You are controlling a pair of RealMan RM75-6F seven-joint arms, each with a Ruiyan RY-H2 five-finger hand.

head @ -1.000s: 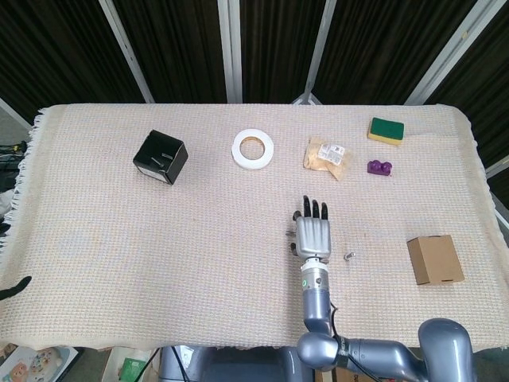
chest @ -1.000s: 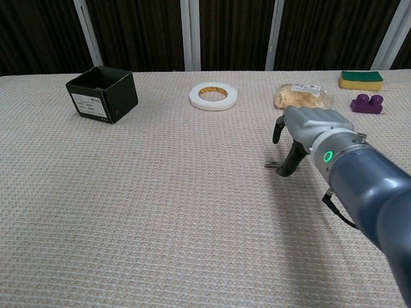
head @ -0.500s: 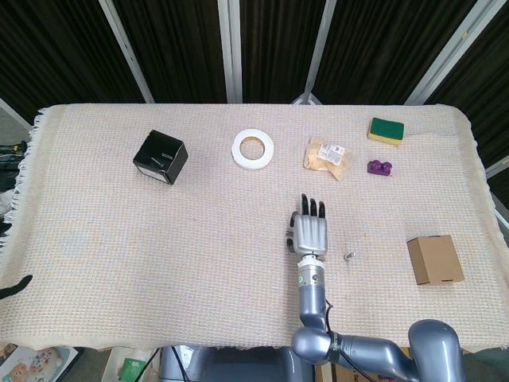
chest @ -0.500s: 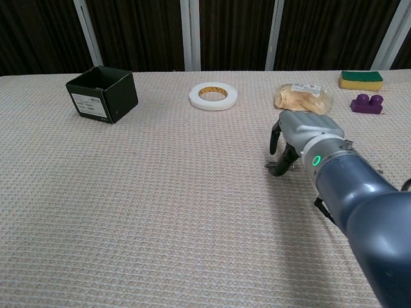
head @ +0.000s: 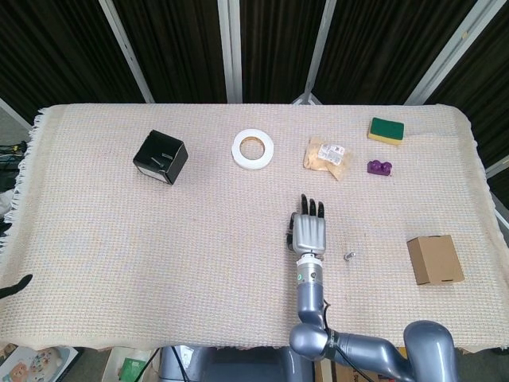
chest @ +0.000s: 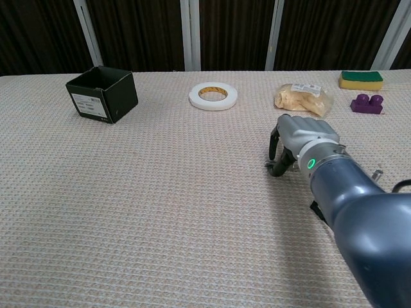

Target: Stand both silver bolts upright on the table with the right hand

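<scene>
One black box, one tape roll, one bagged snack, one sponge, one purple block, one cardboard box, and two visible bolts.

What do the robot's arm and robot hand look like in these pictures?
The robot hand has a silver-grey metal back and black fingers. The arm is smooth, rounded, blue-grey, with a small green light near the wrist and a thin black cable alongside.

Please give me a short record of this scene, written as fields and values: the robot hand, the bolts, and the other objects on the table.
right robot hand: low over the cloth, fingers curled down
bolt: beside that hand, on its right, apart from it
second bolt: between that hand's thumb and index finger
far side, left to right: black box, tape roll, snack bag, purple block, sponge
right edge: cardboard box
</scene>
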